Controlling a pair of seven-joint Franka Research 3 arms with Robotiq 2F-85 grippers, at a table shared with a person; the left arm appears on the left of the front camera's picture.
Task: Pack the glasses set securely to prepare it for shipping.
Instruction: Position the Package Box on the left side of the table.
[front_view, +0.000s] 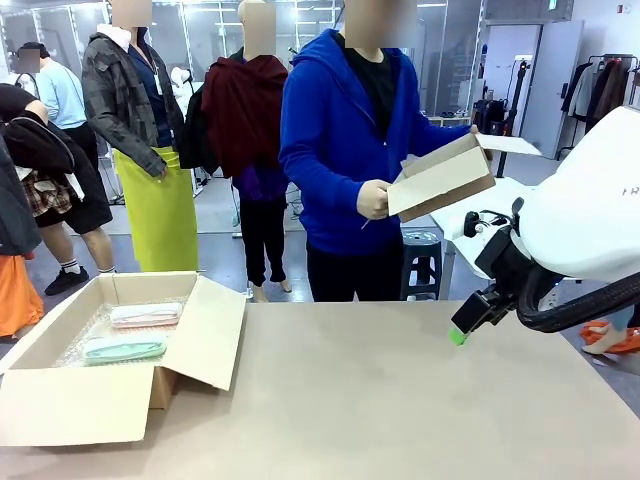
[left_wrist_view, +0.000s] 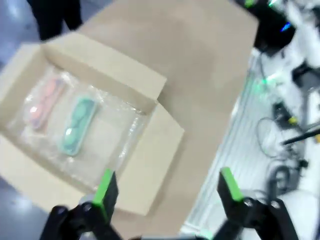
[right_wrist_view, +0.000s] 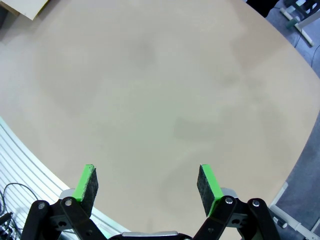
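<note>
The glasses set lies on bubble wrap inside an open brown cardboard box (front_view: 60, 400) at the table's left: a pale pink case (front_view: 146, 314) at the back and a mint green case (front_view: 124, 348) in front of it. In the left wrist view, my left gripper (left_wrist_view: 167, 190) hangs open and empty high above the box (left_wrist_view: 150, 165), with the pink case (left_wrist_view: 44, 101) and the green case (left_wrist_view: 77, 125) side by side below it. My right gripper (front_view: 462, 328) hovers over the table's right side, and it also stands open and empty (right_wrist_view: 147, 182).
A person in a blue hoodie stands at the far edge holding a small open cardboard (front_view: 440, 180) box in both hands. The box's right flap (front_view: 205, 330) leans outward onto the table. Bare tabletop (front_view: 400, 400) spreads across the middle and right. Other people stand behind.
</note>
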